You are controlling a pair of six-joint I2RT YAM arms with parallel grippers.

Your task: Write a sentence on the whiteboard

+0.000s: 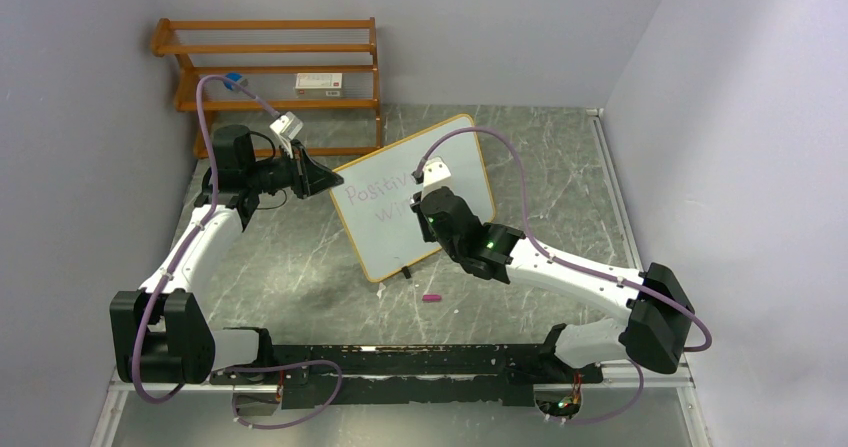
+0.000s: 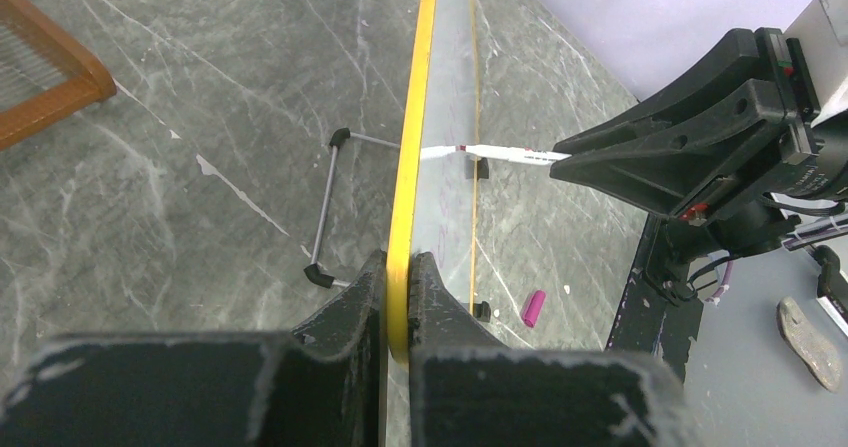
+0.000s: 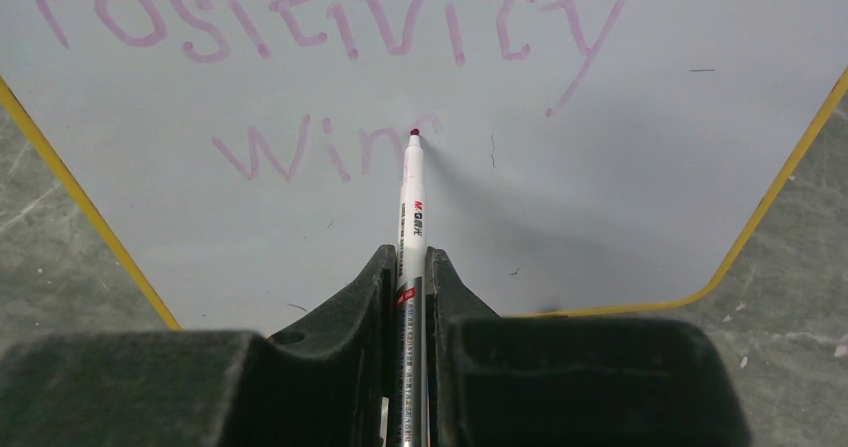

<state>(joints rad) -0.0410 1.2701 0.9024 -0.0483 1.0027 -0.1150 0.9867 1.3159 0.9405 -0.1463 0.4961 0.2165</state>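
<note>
**Top external.** The whiteboard (image 1: 388,245) stands tilted on the desk (image 1: 290,267), between my two arms, its face towards the right arm. The board is white with rounded corners and a thin yellow rim. The sentence (image 1: 375,195) is thin purple handwriting. From here only "Positiv" and a "w" below it are readable, because my right arm covers the rest. My left jaws sit at the board's left edge and my right jaws are in front of its face. A pink cap (image 1: 432,297) lies on the desk just before the board's lower corner. The wooden shelf (image 1: 270,67) against the back wall holds one small white box (image 1: 320,82). I cannot make out its label.

**Left wrist.** My left jaws are closed on the board's yellow rim (image 2: 413,117), which I see edge-on, so no writing is visible. A wire stand (image 2: 330,207) props the back. The marker (image 2: 500,153) reaches the face from the right.

**Right wrist.** My right jaws are clamped on the marker's white barrel. Its tip touches the board. The top line reads "Positivity", with its upper edge cut off. The second line reads "win", and the tip is at its last stroke. The barrel's print is too small to read.
</note>
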